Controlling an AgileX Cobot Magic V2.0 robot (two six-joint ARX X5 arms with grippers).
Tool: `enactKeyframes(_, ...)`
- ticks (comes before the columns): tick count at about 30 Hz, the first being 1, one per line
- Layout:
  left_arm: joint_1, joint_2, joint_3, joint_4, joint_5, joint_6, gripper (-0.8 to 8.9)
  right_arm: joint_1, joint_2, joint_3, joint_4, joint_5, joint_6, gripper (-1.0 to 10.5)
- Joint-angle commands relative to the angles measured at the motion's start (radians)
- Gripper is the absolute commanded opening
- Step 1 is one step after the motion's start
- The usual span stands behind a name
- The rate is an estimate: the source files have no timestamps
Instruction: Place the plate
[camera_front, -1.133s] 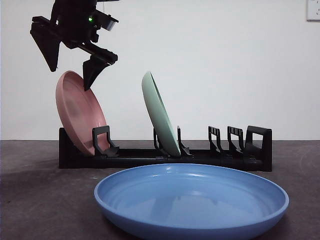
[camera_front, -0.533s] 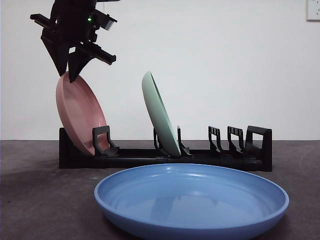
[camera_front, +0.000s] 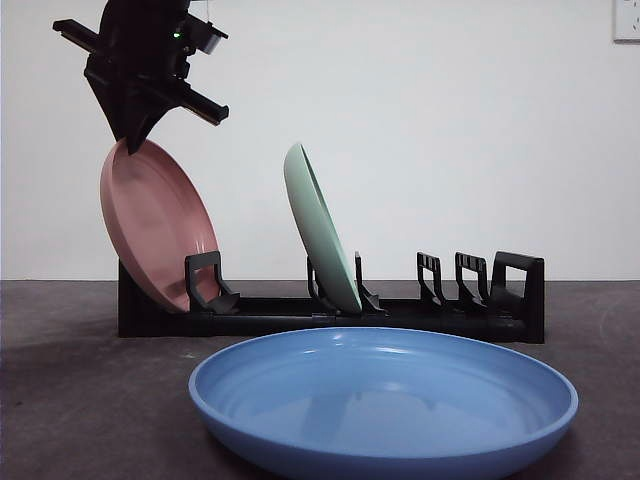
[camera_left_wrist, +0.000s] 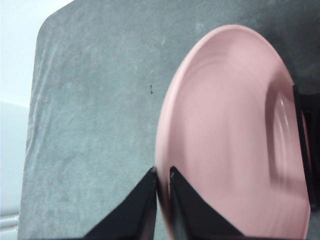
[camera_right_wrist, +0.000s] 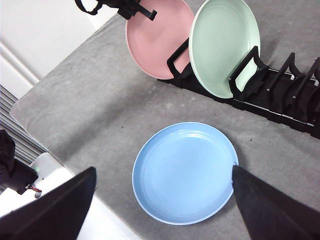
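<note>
Grey table (camera_front: 80, 400); left claw (camera_left_wrist: 162, 175) pinched on pink plate (camera_left_wrist: 230, 145) rim; right claw (camera_right_wrist: 162, 200) wide, empty.

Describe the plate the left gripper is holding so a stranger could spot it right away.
Find the long black slotted dish rack across the dark table. The round pink plate stands on edge in its end slot, its top rim pinched by the left gripper. The pale green plate beside it stands free, and the blue plate lies flat.
</note>
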Motion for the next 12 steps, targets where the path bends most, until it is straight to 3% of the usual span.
enactKeyframes(1,-0.011,0.020,0.055,-0.013,0.002,0.035,0.04,0.004,0.002,0.017,0.013,0.000,-0.013,4.3)
enactKeyframes(12,-0.012,0.020,0.245,-0.201,-0.020,0.034,0.04,0.004,0.002,0.017,0.031,0.000,-0.016,4.3)
